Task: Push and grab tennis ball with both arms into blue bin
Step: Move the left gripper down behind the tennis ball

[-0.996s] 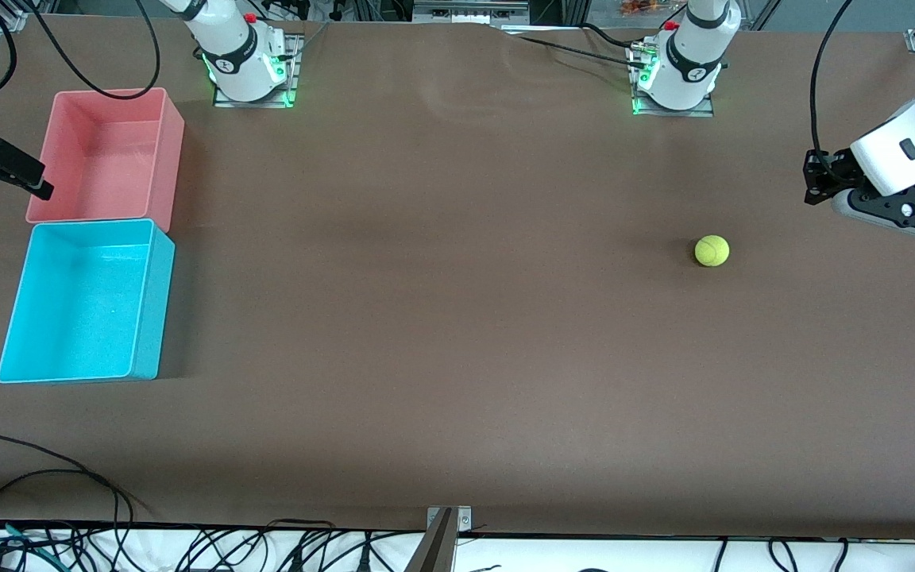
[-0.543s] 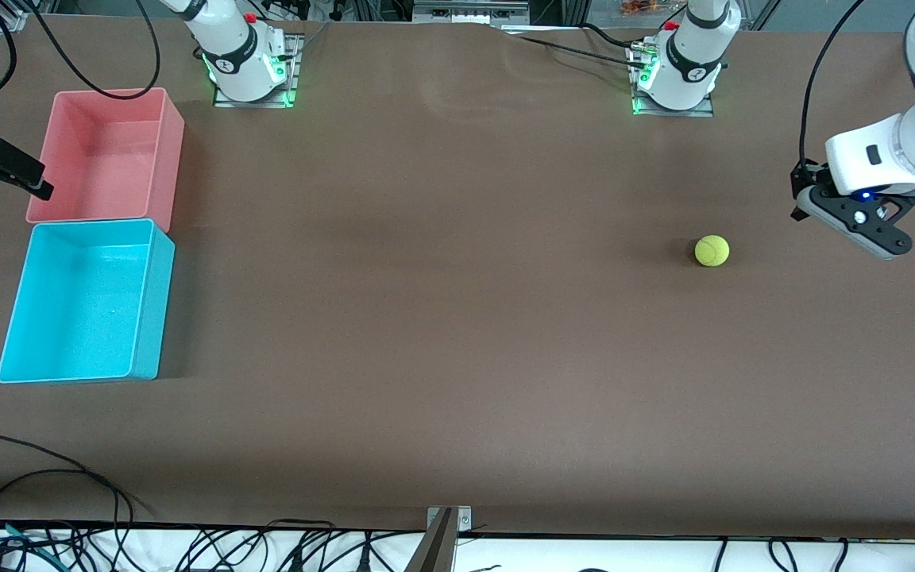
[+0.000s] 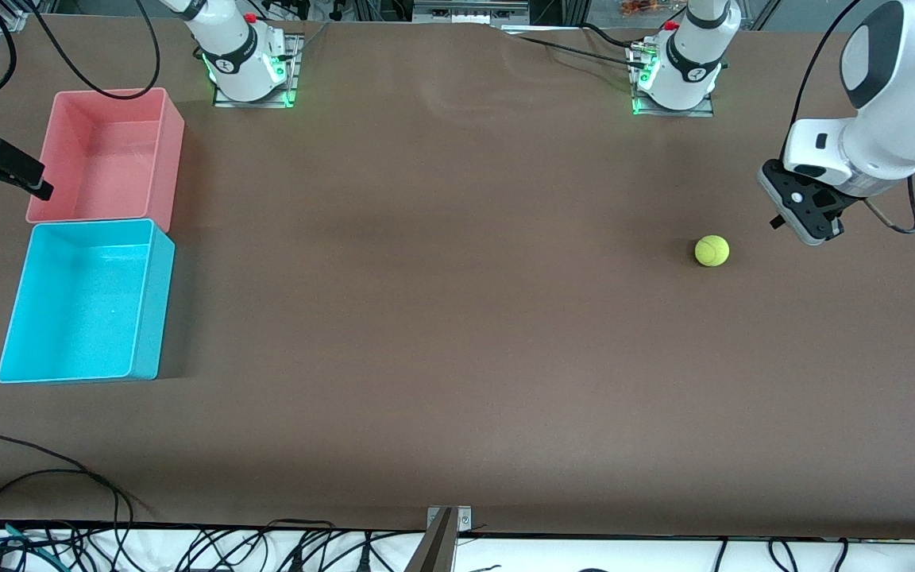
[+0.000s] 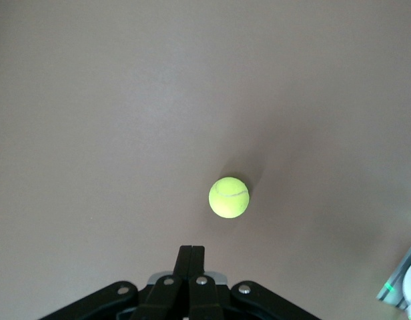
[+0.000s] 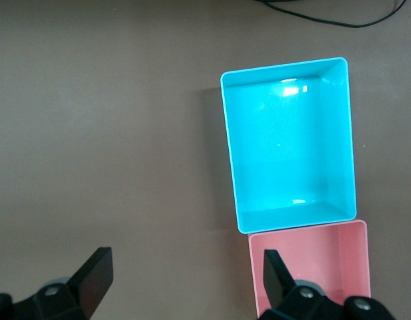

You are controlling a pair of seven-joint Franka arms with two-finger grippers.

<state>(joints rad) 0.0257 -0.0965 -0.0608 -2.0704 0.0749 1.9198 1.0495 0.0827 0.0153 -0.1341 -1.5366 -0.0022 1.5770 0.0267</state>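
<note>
1. Altogether, the scene holds one tennis ball (image 3: 712, 251), two bins and two robot arms on a brown table (image 3: 457, 334).
2. Closest to the left gripper (image 3: 801, 208) is the tennis ball (image 4: 229, 197), resting alone on the bare table toward the left arm's end, just ahead of the gripper's tips and not touching them.
3. From its wrist view, the left gripper (image 4: 191, 252) has its two black fingers pressed together into a single point aimed at the ball.
4. Above it, the left arm's white forearm bends in from the table's edge, with the gripper hanging over the table near the ball.
5. Well apart from the ball, at the right arm's end of the table, sit the blue bin (image 3: 152, 298) and a pink bin (image 3: 164, 159), side by side and touching, the blue one nearer the front camera.
6. Over the table's edge just beside the pink bin hangs the right gripper (image 3: 9, 168), waiting.
7. Its wrist view shows the right gripper (image 5: 185, 277) with fingers spread wide, looking down on the blue bin (image 5: 232, 153) and pink bin (image 5: 257, 280).
8. Black cables (image 3: 44, 469) trail along the table edge nearest the front camera.
</note>
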